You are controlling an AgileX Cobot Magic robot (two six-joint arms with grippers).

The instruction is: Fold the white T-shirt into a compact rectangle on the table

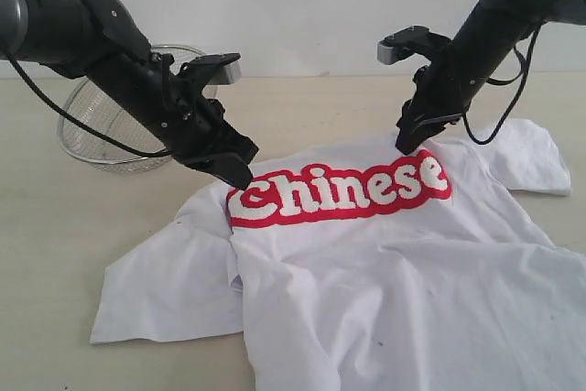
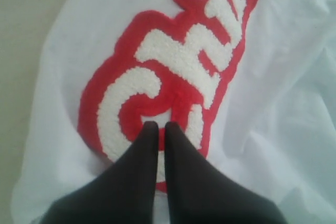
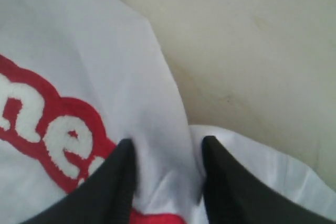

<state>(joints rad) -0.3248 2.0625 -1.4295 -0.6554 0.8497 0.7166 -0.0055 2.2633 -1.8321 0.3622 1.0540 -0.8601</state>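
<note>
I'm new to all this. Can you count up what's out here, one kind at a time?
white T-shirt: 1
wire-mesh basket: 1
table: 1
grippers: 2, the left gripper and the right gripper
Total: 5

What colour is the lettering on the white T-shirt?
The lettering is white with a thick red surround; the left wrist view shows it best.

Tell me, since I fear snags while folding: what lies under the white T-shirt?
The white T-shirt lies on the table, visible around its edges; anything beneath the cloth is covered.
</note>
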